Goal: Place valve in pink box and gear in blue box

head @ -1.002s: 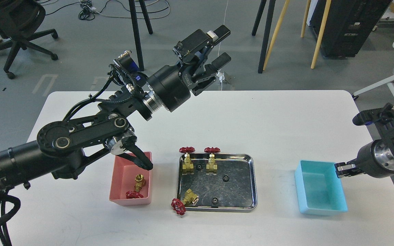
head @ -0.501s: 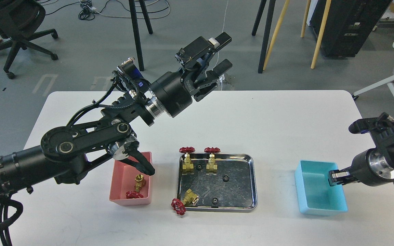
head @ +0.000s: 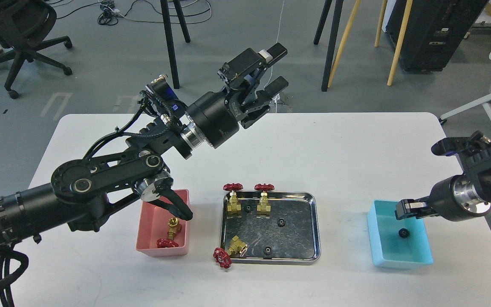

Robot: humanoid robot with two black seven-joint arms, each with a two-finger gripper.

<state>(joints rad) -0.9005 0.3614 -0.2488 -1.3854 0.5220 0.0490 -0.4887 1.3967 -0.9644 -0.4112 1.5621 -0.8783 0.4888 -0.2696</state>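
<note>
One valve (head: 170, 232) lies in the pink box (head: 148, 221). Two valves (head: 233, 199) (head: 264, 198) stand at the back of the steel tray (head: 298, 232). A third (head: 230, 251) lies at its front left corner, handwheel over the rim. Three black gears (head: 280, 222) (head: 248, 208) (head: 267, 251) lie in the tray. Another gear (head: 403, 233) lies in the blue box (head: 403, 261). My right gripper (head: 406, 204) hovers just above that box, empty, jaws apart. My left gripper (head: 279, 67) is open and empty, raised high over the table's far edge.
My left arm's elbow link (head: 173, 204) hangs over the pink box's back rim. The white table (head: 348, 153) ends close behind the left gripper and just right of the blue box. Chair and stool legs stand on the floor beyond.
My right gripper moved left over the blue box and let go of a gear, which now lies in the box. My left arm has hardly moved.
</note>
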